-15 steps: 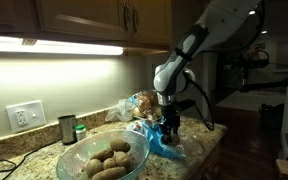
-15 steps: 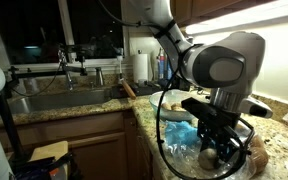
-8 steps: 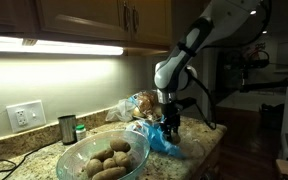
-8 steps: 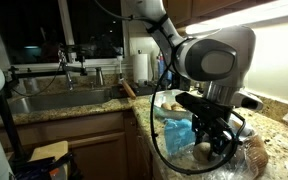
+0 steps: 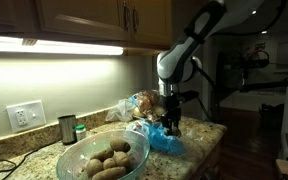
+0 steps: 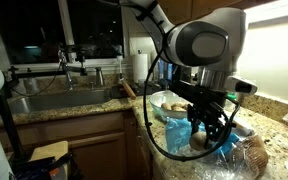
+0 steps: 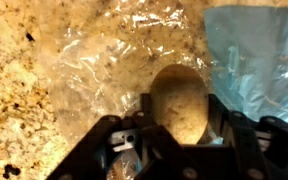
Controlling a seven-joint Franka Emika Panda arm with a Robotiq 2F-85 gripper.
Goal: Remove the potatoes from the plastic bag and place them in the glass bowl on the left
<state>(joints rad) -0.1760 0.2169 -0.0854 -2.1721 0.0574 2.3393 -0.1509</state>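
Toward the lower left of an exterior view, the glass bowl [image 5: 74, 150] stands on the granite counter [image 5: 199, 135], with several potatoes [image 5: 109, 160] lying inside it. Just right of its rim, the crumpled blue plastic bag [image 5: 162, 141] rests on the counter. Directly over the bag, right of centre, the gripper [image 5: 171, 124] points straight down. In the wrist view its fingers [image 7: 215, 112] stand narrow, clamped on either side of one potato [image 7: 179, 98] at frame centre. Clear film [image 7: 104, 60] lies on the granite to the left below it, and the blue bag fills the upper right corner.
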